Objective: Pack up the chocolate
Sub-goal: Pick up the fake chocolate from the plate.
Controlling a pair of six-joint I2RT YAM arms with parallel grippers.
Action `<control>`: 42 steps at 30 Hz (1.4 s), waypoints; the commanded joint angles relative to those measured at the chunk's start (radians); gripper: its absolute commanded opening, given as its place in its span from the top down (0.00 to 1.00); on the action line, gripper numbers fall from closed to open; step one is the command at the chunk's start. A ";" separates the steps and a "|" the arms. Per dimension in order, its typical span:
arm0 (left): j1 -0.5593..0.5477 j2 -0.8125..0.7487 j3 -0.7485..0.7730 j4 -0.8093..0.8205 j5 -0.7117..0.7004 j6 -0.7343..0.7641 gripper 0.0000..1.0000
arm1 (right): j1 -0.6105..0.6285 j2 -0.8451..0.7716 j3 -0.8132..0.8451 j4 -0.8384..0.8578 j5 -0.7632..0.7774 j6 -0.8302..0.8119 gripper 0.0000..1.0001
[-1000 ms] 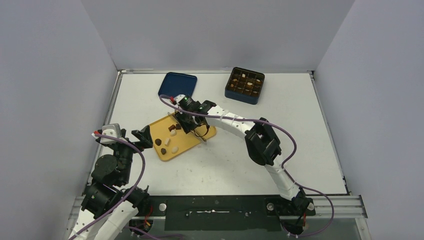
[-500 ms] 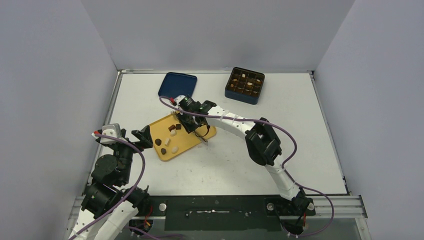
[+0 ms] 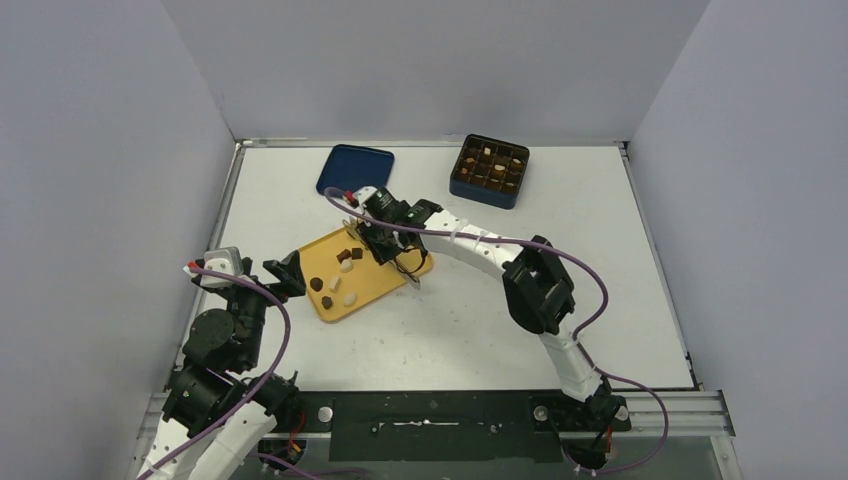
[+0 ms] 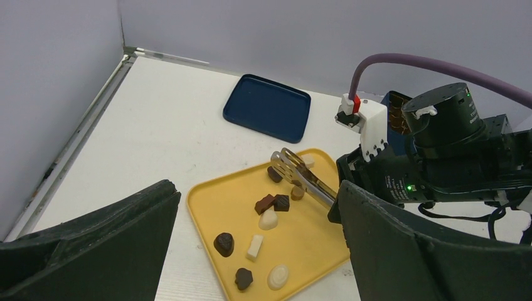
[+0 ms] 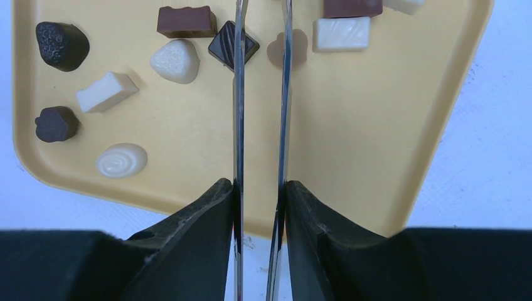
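Top, left-wrist and right-wrist views of the packing station. The chocolate (image 3: 316, 284) lay in two places: loose pieces, dark brown, caramel-brown and white, were scattered on the yellow tray (image 3: 375, 290) at the left-centre of the table (image 3: 480, 320), and further pieces sat in cells of the dark blue gridded box (image 3: 480, 193) at the far edge. A dark blue lid (image 3: 356, 168) lay flat beyond the tray, well apart from the box. The right gripper (image 5: 259, 200) was clamped narrowly on a pair of thin metal tongs (image 4: 307, 179), its two fingers pressing the blades from outside; the blades ran nearly parallel with a slim gap between them. The tong tips, slotted and flattened, reached over the far part of the tray among a dark piece, a striped dark square (image 5: 233, 45) and a caramel piece (image 5: 287, 50). Whether a piece sat between the tips could not be told, as they lay beyond the top edge of the right-wrist view and appeared small in the others. The left gripper (image 3: 288, 274) was spread wide and held nothing, poised just beside the tray's left edge and facing across it.
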State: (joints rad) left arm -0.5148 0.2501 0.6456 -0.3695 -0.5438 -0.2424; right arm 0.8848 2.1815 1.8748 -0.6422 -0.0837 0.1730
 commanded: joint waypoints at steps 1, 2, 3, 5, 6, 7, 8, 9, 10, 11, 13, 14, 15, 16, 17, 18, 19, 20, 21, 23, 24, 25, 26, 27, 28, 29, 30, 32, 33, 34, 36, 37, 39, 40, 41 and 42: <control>0.006 0.017 0.010 0.035 0.010 0.002 0.03 | -0.020 -0.081 -0.001 0.054 -0.007 0.012 0.65; 0.006 0.018 0.010 0.035 0.009 0.002 0.03 | -0.025 -0.076 0.002 0.053 -0.013 0.011 0.64; 0.006 0.017 0.011 0.035 0.007 0.002 0.03 | -0.030 -0.068 0.005 0.052 -0.019 0.012 0.64; 0.006 0.013 0.009 0.036 0.006 0.002 0.03 | -0.037 -0.058 0.008 0.053 -0.031 0.011 0.63; 0.006 0.011 0.009 0.038 0.005 0.002 0.03 | -0.039 -0.055 0.009 0.056 -0.037 0.012 0.63; 0.006 0.011 0.008 0.039 0.005 0.002 0.03 | -0.040 -0.051 0.010 0.059 -0.042 0.011 0.62; 0.006 0.011 0.009 0.039 0.005 0.002 0.03 | -0.041 -0.045 0.011 0.059 -0.046 0.012 0.62; 0.006 0.012 0.009 0.039 0.007 0.002 0.03 | -0.041 -0.040 0.015 0.059 -0.053 0.011 0.62; 0.006 0.012 0.009 0.038 0.007 0.002 0.03 | -0.041 -0.031 0.021 0.056 -0.058 0.010 0.61; 0.006 0.013 0.009 0.038 0.008 0.002 0.03 | -0.041 -0.023 0.028 0.051 -0.061 0.010 0.61; 0.006 0.012 0.008 0.037 0.008 0.004 0.03 | -0.039 -0.011 0.032 0.049 -0.067 0.008 0.60; 0.006 0.012 0.009 0.035 0.008 0.003 0.03 | -0.041 -0.006 0.033 0.050 -0.070 0.007 0.60; 0.006 0.011 0.010 0.036 0.006 0.003 0.03 | -0.041 -0.001 0.034 0.048 -0.071 0.006 0.59; 0.006 0.010 0.008 0.037 0.006 0.003 0.03 | -0.041 0.003 0.035 0.046 -0.073 0.004 0.60; 0.006 0.009 0.009 0.037 0.006 0.003 0.03 | -0.041 0.006 0.035 0.046 -0.077 0.003 0.60; 0.006 0.008 0.009 0.038 0.007 0.003 0.03 | -0.041 0.007 0.035 0.046 -0.082 0.002 0.59; 0.006 0.008 0.008 0.039 0.006 0.003 0.03 | -0.040 0.010 0.035 0.046 -0.087 0.002 0.59; 0.006 0.009 0.007 0.040 0.007 0.003 0.03 | -0.040 0.014 0.035 0.045 -0.094 0.003 0.59; 0.006 0.011 0.008 0.041 0.008 0.004 0.03 | -0.038 0.019 0.038 0.043 -0.102 0.003 0.59; 0.006 0.014 0.009 0.039 0.010 0.005 0.03 | -0.033 0.029 0.044 0.037 -0.108 0.004 0.58; 0.006 0.015 0.009 0.037 0.011 0.004 0.03 | -0.030 0.031 0.046 0.038 -0.107 0.003 0.58; 0.006 0.015 0.009 0.037 0.012 0.004 0.03 | -0.029 0.036 0.049 0.038 -0.106 0.003 0.57; 0.006 0.015 0.009 0.039 0.013 0.005 0.03 | -0.028 0.042 0.057 0.031 -0.104 0.002 0.57; 0.006 0.015 0.009 0.040 0.012 0.005 0.03 | -0.028 0.051 0.069 0.022 -0.102 0.001 0.57; 0.006 0.015 0.009 0.040 0.011 0.005 0.03 | -0.029 0.060 0.082 0.013 -0.097 -0.004 0.57; 0.006 0.014 0.009 0.039 0.012 0.005 0.03 | -0.029 0.072 0.103 0.006 -0.095 -0.010 0.58; 0.006 0.013 0.009 0.037 0.012 0.005 0.03 | -0.029 0.082 0.116 -0.001 -0.093 -0.016 0.58; 0.006 0.012 0.010 0.036 0.010 0.005 0.03 | -0.029 0.098 0.143 -0.014 -0.081 -0.025 0.60; 0.006 0.009 0.010 0.036 0.010 0.005 0.03 | -0.029 0.102 0.149 -0.016 -0.075 -0.028 0.61; 0.006 0.007 0.009 0.038 0.009 0.005 0.03 | -0.029 0.104 0.155 -0.018 -0.071 -0.030 0.62; 0.006 0.005 0.008 0.042 0.008 0.006 0.03 | -0.029 0.106 0.158 -0.022 -0.066 -0.030 0.63; 0.006 0.006 0.007 0.041 0.007 0.006 0.03 | -0.029 0.105 0.155 -0.022 -0.063 -0.030 0.64; 0.006 0.008 0.008 0.040 0.008 0.006 0.03 | -0.027 0.093 0.142 -0.016 -0.056 -0.030 0.67; 0.006 0.008 0.008 0.041 0.009 0.007 0.03 | -0.027 0.082 0.127 -0.005 -0.056 -0.029 0.68; 0.006 0.009 0.008 0.042 0.011 0.006 0.03 | -0.027 0.070 0.115 0.003 -0.056 -0.026 0.69; 0.006 0.009 0.007 0.042 0.011 0.006 0.03 | -0.027 0.060 0.104 0.011 -0.059 -0.024 0.70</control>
State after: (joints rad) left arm -0.5148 0.2558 0.6456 -0.3691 -0.5415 -0.2420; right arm 0.8516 2.2967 1.9804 -0.6693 -0.1635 0.1505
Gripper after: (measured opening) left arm 0.973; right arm 0.352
